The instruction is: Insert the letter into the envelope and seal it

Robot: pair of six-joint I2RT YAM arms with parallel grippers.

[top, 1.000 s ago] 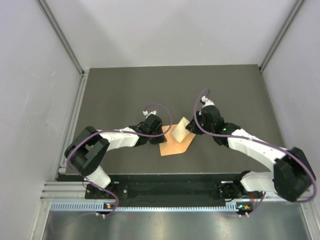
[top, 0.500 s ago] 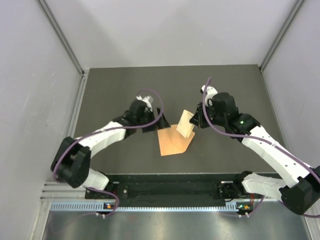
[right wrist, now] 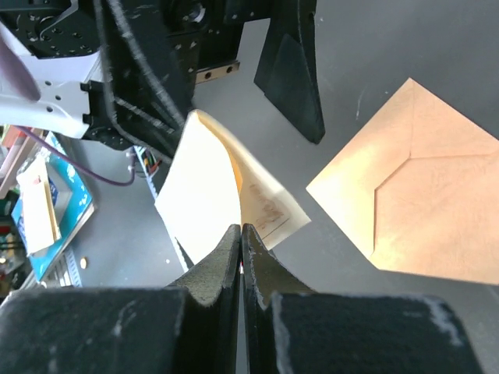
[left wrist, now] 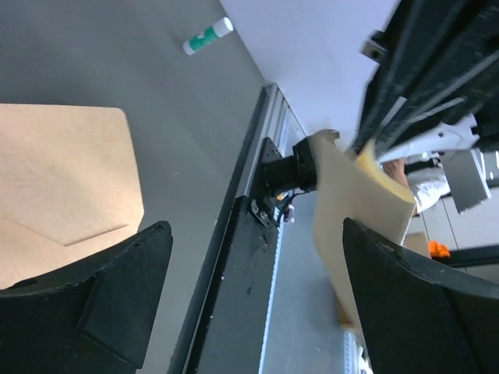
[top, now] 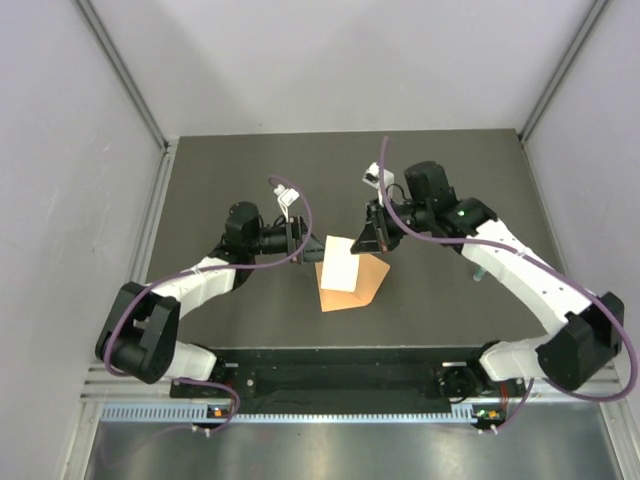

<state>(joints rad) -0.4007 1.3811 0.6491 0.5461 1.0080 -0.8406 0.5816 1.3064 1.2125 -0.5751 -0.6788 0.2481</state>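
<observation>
Letter, thin pale cream rectangular paper sheet: pinched at one edge by the right gripper; held off the table, slightly bowed, hanging over the near-left part of the envelope in the top view.
Envelope, small orange paper rectangle with a pointed flap: lying flat on the dark grey table; the point appears to face right, so the flap is judged to be open, though the mouth itself cannot be made out.
Right gripper: fingers pressed together on the letter's edge.
Left gripper: jaws spread wide, nothing between them; positioned just left of the letter, not touching it.
Other item: small white and green tube lying on the table, well apart from the envelope.
Step in hand: letter being presented to the envelope; insertion not yet begun, sealing not yet begun.
Next move, judged: the letter's free edge is to be lowered and lined up with the envelope mouth, then slid in under the flap. The free left gripper would be needed to pin the envelope, since light paper is likely to slide.
</observation>
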